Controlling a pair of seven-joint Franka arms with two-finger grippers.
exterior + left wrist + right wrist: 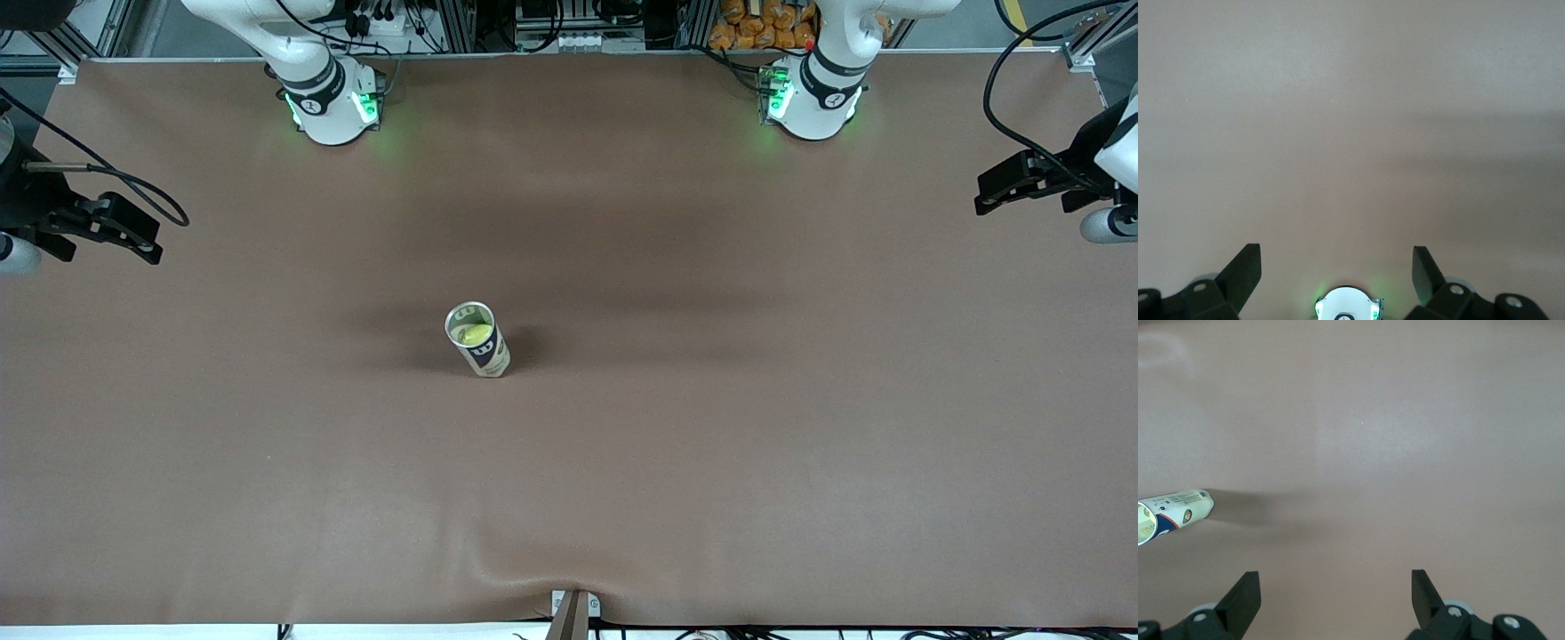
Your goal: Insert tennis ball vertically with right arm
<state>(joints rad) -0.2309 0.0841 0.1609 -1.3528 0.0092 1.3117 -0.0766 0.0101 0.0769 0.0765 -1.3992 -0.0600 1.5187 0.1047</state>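
Observation:
A tennis-ball can stands upright with its mouth open in the middle of the brown table. A yellow-green tennis ball sits inside it, just below the rim. The can also shows at the edge of the right wrist view. My right gripper is open and empty, held over the table's edge at the right arm's end, well away from the can; its own view shows the open fingers over bare table. My left gripper is open and empty over the left arm's end, and it waits.
The two arm bases stand along the table's edge farthest from the front camera. The left arm's base shows between the left gripper's fingers in its wrist view. A small clamp sits at the table's nearest edge.

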